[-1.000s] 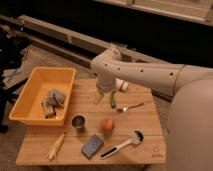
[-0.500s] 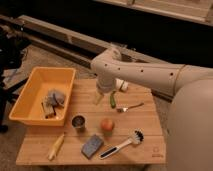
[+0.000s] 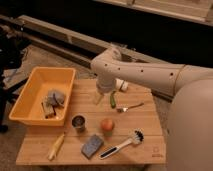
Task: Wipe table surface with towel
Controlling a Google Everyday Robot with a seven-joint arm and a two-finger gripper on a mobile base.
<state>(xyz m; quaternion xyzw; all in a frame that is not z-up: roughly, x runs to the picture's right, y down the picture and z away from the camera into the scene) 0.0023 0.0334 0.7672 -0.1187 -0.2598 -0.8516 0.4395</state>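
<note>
Okay, nearest the camera I have the front edge of the table (image 3: 146, 126), a light plank top whose long axis runs left to right across my view. A small dark mark (image 3: 159, 154) sits at its near right corner. Along that edge lie a long yellow item (image 3: 56, 146), a flat grey-blue sponge (image 3: 92, 145) and a brush (image 3: 122, 144) with a dark head and white handle. Just behind them stand a metal cup (image 3: 78, 123) and a round orange fruit (image 3: 106, 124).

Further back, the yellow tub (image 3: 34, 86) takes up the table's left end. The towel (image 3: 55, 96) lies inside it, toward the tub's right wall, touching a small brown-and-white box (image 3: 47, 109). It is a soft grey-blue lump, bunched up. It looks about as broad as it is long, so I cannot give it a heading or a long axis.

At about the same depth, the pincer (image 3: 99, 96) hangs from the white arm (image 3: 145, 72) over the middle of the table, spread wide with nothing in it. The towel is off to its side, toward the left of my view. It is well apart from the pincer, with the tub wall between them. On the pincer's other side lie a green vegetable (image 3: 113, 99) and a fork (image 3: 130, 107), with a white object (image 3: 121, 85) behind them.
</note>
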